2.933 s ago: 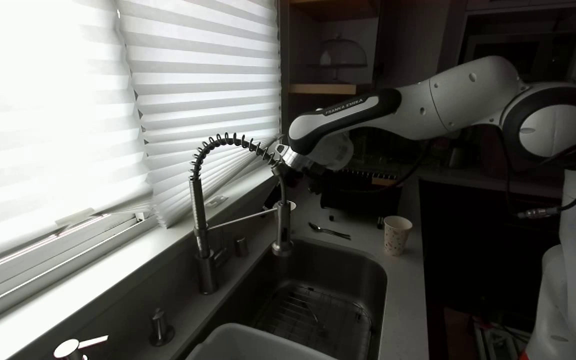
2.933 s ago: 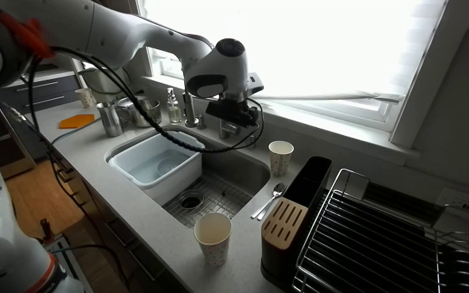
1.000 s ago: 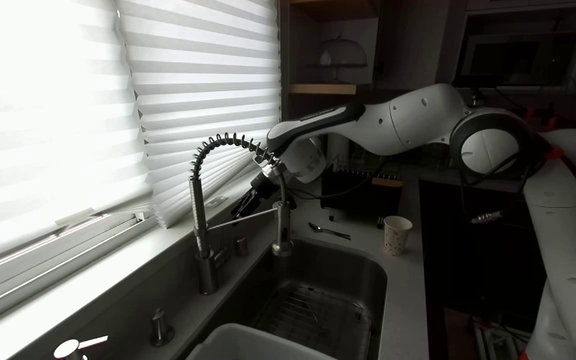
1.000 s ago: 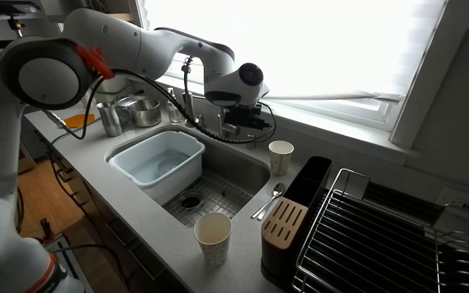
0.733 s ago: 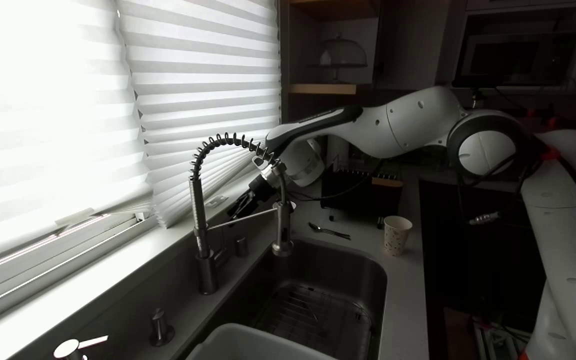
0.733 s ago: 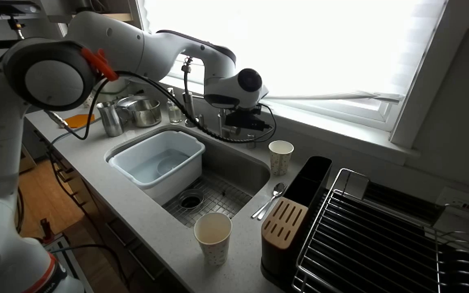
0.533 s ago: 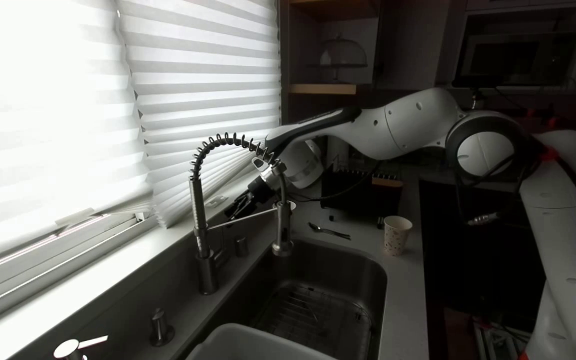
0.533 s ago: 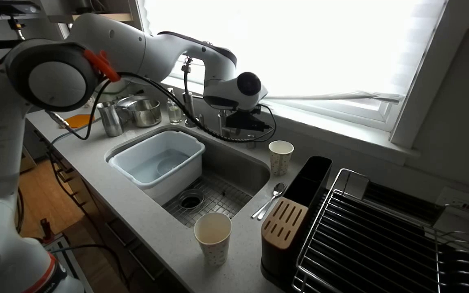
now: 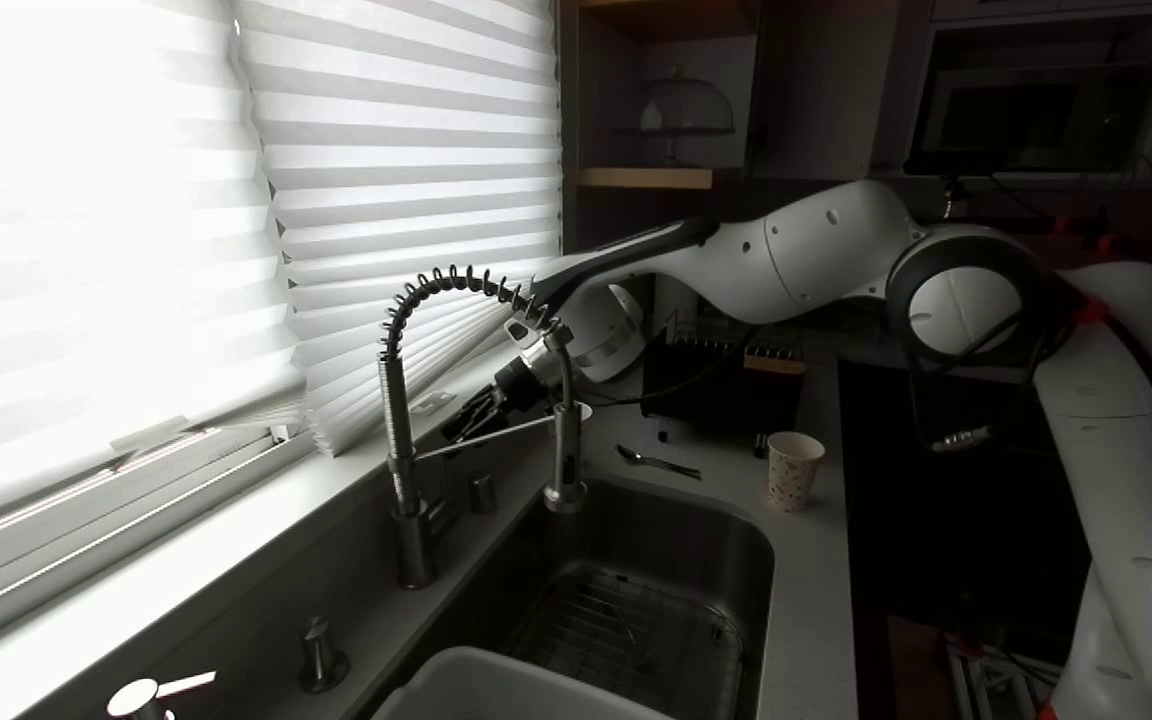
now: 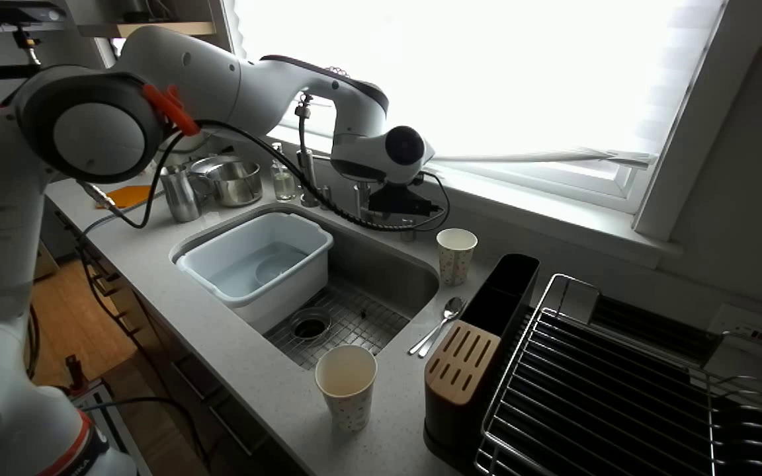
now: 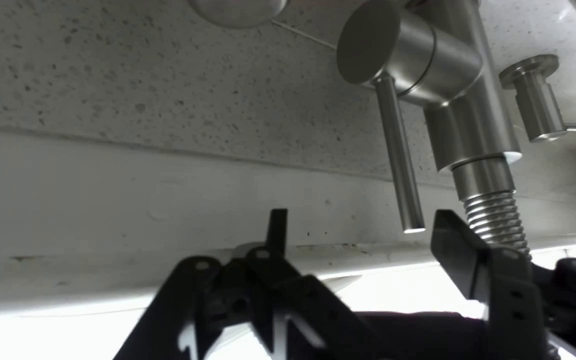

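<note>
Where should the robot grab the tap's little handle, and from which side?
I'd probably pinch the handle near its free end, coming from the tip side: it's a slim rod sticking out from the tap, and in the wrist view its tip points toward the open pincer.

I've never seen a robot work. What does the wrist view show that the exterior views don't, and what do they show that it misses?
Only the wrist view: small dark marks on a pale, straight ledge, and a clear look into the gap of the open, black, two-fingered gripper.

Only the exterior views: a tall white paper cup with coloured specks, a pale rectangular plastic tub and the long white arm.

Both: the gripper itself and the brushed-metal, coiled-neck faucet.
</note>
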Motion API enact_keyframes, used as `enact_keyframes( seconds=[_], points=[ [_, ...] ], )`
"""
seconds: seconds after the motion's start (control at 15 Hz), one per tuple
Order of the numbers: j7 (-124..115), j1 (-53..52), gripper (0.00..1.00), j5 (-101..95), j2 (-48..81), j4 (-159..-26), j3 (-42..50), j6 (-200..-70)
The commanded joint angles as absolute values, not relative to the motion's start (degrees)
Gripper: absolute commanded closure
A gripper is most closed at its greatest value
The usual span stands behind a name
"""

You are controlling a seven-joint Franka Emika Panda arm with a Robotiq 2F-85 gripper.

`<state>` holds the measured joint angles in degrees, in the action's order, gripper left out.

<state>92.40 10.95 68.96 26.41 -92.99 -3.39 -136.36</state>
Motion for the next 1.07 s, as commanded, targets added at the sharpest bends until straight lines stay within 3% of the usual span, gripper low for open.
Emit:
enact_keyframes(
  seconds=[0.0,0.13,0.27,0.33,0.8,1.0],
  points=[
    [95.61,10.42,0.00,72.02,27.45,-92.30,-3.23,-135.72],
    [96.18,9.94,0.00,72.15,27.75,-92.22,-3.10,-135.83],
    [96.86,9.67,0.25,72.32,28.04,-92.07,-2.99,-136.13],
    [97.05,9.63,0.29,72.35,28.11,-91.99,-2.94,-136.03],
    [97.95,9.47,0.85,72.35,28.30,-91.90,-2.61,-136.38],
    [97.82,9.31,0.96,72.18,28.35,-91.86,-2.55,-136.32]
  ],
)
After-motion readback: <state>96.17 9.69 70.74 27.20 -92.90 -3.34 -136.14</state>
